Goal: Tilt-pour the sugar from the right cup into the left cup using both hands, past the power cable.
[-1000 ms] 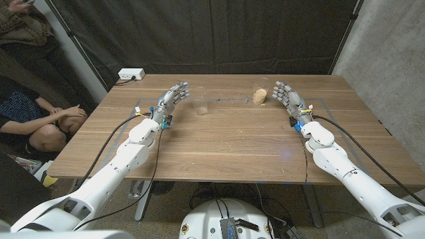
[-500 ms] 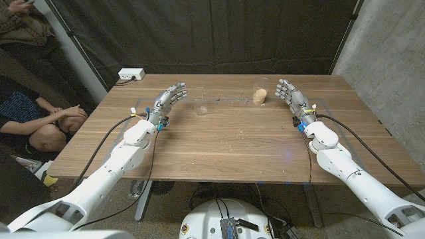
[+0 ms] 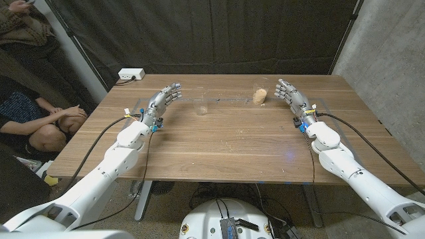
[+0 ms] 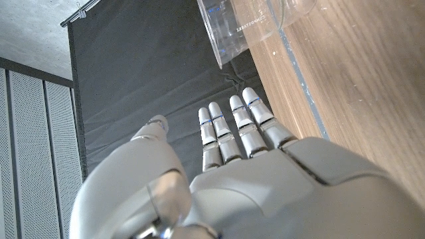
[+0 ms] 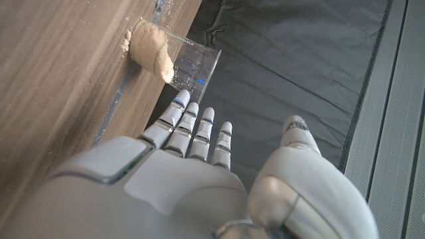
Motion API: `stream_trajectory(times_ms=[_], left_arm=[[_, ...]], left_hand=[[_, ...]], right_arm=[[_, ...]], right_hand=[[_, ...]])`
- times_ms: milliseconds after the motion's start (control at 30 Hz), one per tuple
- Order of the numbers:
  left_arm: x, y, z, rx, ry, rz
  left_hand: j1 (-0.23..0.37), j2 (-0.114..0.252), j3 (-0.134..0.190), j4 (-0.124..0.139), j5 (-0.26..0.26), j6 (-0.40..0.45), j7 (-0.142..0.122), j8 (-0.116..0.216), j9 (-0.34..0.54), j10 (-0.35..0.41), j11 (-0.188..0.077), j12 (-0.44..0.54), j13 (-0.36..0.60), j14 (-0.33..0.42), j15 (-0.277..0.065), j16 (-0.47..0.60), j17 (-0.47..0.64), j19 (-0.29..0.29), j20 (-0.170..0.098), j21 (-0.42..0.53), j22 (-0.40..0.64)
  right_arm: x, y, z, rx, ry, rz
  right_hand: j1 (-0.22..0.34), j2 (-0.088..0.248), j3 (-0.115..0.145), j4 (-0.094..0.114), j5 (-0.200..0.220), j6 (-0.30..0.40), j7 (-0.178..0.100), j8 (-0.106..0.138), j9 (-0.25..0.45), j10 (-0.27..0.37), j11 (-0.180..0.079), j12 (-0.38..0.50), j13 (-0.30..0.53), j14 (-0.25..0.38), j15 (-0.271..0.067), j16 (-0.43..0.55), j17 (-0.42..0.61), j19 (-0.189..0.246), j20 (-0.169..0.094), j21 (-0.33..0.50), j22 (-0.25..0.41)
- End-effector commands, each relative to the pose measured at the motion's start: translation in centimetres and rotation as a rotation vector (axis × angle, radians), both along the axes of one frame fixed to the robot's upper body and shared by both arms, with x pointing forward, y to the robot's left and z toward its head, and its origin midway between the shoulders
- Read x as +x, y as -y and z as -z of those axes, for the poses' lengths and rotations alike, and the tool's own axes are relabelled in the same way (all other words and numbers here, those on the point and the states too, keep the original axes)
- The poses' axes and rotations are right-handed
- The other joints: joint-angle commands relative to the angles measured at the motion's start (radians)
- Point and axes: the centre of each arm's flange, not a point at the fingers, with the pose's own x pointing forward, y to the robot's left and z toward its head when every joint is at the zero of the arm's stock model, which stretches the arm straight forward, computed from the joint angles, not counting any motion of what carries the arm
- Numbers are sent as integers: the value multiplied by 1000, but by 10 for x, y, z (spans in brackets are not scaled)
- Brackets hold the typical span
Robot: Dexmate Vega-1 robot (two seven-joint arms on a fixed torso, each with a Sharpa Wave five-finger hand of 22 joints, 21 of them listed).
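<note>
The left hand (image 3: 161,101) stood over the wooden bench (image 3: 219,143), near the far left part. Its fingers (image 4: 229,129) were straight and close side by side, with the thumb a little apart. It held nothing. In the left wrist view the left cup (image 4: 255,23) was just past the fingertips, not touching them.

The left cup (image 3: 200,105) was clear and looked empty. It stood upright on the bench, to the right of the left hand, with a gap between them.

The right hand (image 3: 292,98) stood over the far right part of the bench. Its fingers (image 5: 192,129) were also straight and close together, with the thumb held off to one side. It held nothing too.

The right cup (image 3: 260,92) was clear and had light brown sugar (image 3: 259,97) in the bottom. It stood just beside the right hand, on the side nearer the middle of the bench. In the right wrist view the right cup (image 5: 179,56) was just ahead of the fingertips, and the sugar (image 5: 153,52) sat in a lump at its base. I could not tell whether the fingers touched it.

The two cups stood well apart along the far side of the bench. A white power strip (image 3: 131,74) lay at the far left corner. A person (image 3: 33,113) sat on the floor left of the bench.
</note>
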Motion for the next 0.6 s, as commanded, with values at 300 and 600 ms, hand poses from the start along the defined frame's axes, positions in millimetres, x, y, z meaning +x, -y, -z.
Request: stream_trajectory(times_ms=[300,600], left_arm=[[8,-9,-7,44,22,15],[9,-3,-9,67,27,20]], left_hand=[[-7,4,1,-2,6,0,3,-3,2,13,0,1,5,11,-99,10,-2,12,1,-3,1],[-8,3,2,-3,7,2,6,-3,2,18,3,2,6,12,-98,11,-3,12,2,-4,1]], right_arm=[[15,12,1,-132,45,76],[13,27,-3,-217,70,117]], right_hand=[[5,-26,0,-14,6,-40,-3,-1,0,-23,0,-13,5,-22,-128,-4,5,0,-4,-14,5],[-8,-51,-11,-12,13,-98,47,2,-2,-90,32,-38,7,-74,-101,-8,7,-15,-10,-41,4]])
